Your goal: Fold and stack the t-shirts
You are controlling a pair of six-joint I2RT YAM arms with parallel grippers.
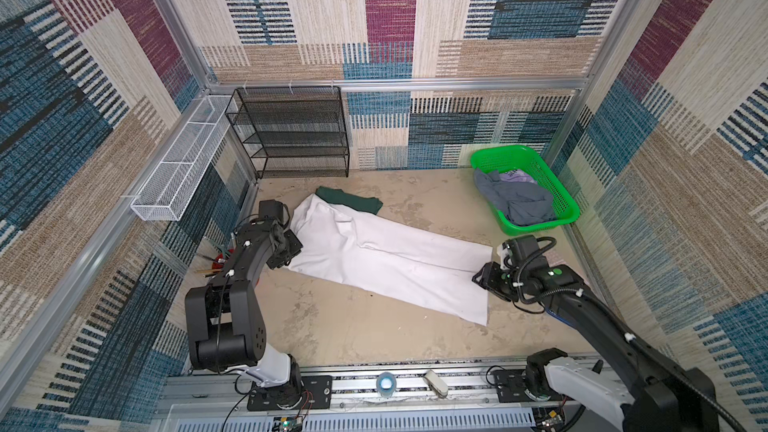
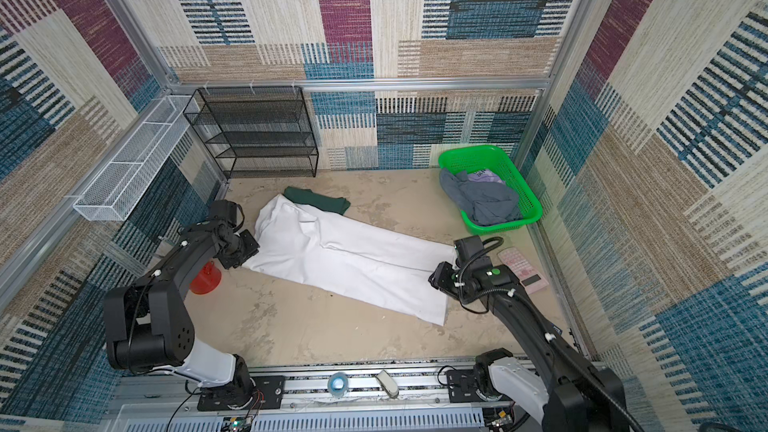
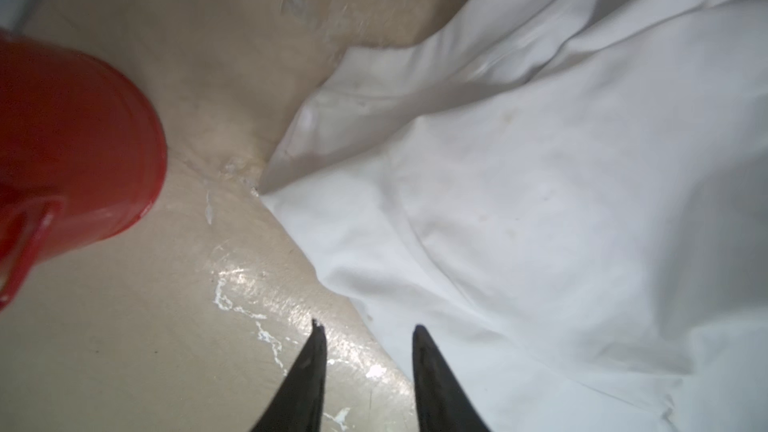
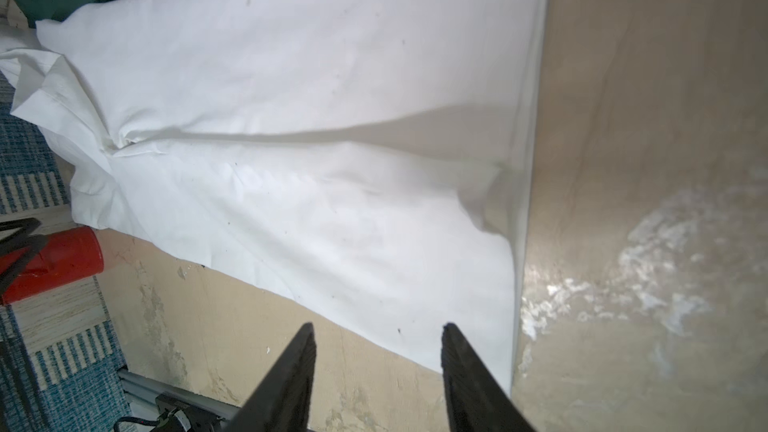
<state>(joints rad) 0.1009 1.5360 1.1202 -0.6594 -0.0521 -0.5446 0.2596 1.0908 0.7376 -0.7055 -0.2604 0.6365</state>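
The large white trousers lie folded into a long strip running diagonally across the table. A folded dark green t-shirt [image 1: 353,200] [image 2: 320,200] sits partly under their far left end. The grey t-shirt [image 1: 519,201] [image 2: 484,203] with a lilac patch is crumpled in the green basket [image 1: 548,178]. My left gripper [image 1: 286,257] [image 3: 368,326] is open at the white trousers' left end, with the cloth's edge and bare table between its fingers. My right gripper [image 1: 484,278] [image 4: 376,328] is open at the right end, over the trousers' near corner, holding nothing.
A red cup [image 2: 204,278] [image 3: 62,160] stands by the left arm. A pink calculator [image 2: 524,270] lies beside the right arm. A black mesh rack [image 1: 291,135] and a white wire tray [image 1: 183,164] stand at the back left. A tape roll [image 1: 385,384] sits on the front rail.
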